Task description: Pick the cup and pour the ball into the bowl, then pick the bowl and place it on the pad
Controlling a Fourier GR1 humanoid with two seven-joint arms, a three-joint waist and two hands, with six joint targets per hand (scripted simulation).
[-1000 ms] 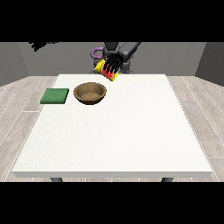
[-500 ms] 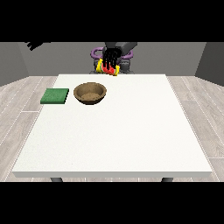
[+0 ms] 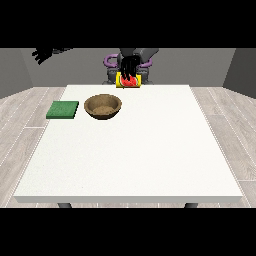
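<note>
A yellow cup point(image 3: 129, 83) hangs over the table's far edge, tipped so that its red print faces the camera. I cannot see the ball. The black hand point(image 3: 128, 66) at the view's right, now near the middle, has its fingers curled down over the cup. A brown wooden bowl point(image 3: 103, 106) stands on the table, in front of the cup and to its left. The green pad point(image 3: 63, 109) lies flat to the left of the bowl. The hand at the view's left point(image 3: 46, 53) is raised far off to the side, fingers spread, holding nothing.
The white table point(image 3: 135, 155) stretches wide towards the camera. The robot's torso point(image 3: 127, 60) stands behind the far edge. Grey plank floor surrounds the table.
The hand with the cup has turned at the far edge; its fingers now hang straight down over the cup instead of splaying to the side. The bowl, pad and other hand have hardly moved.
</note>
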